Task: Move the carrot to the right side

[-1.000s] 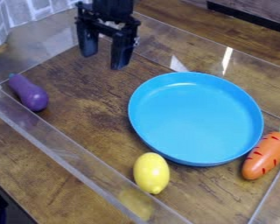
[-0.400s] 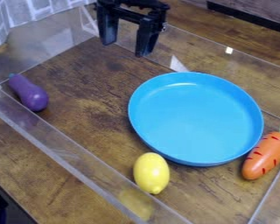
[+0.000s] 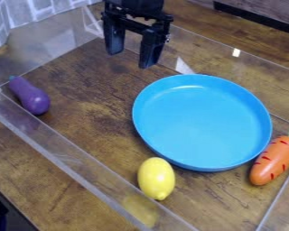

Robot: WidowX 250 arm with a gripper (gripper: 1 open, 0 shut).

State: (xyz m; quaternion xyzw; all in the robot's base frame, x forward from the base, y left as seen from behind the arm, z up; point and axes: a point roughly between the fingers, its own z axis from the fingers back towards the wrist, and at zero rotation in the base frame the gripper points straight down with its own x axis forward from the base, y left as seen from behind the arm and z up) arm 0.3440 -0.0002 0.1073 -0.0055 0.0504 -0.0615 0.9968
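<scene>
The carrot (image 3: 275,160) is a plump orange toy with dark grooves and a green top, lying on the wooden table at the right edge, just right of the blue plate. My gripper (image 3: 131,47) hangs at the top centre, pointing down, fingers apart and nothing between them. It is far from the carrot, up and to the left, beyond the plate's far rim.
A blue plate (image 3: 172,99) fills the middle right. A yellow lemon (image 3: 157,178) lies near the front, a purple eggplant (image 3: 29,96) at the left. Clear plastic walls (image 3: 62,153) ring the wooden table.
The gripper has shifted right and slightly up in the picture, away from the eggplant side. Its fingers stay open. Carrot, lemon, eggplant and plate have not moved.
</scene>
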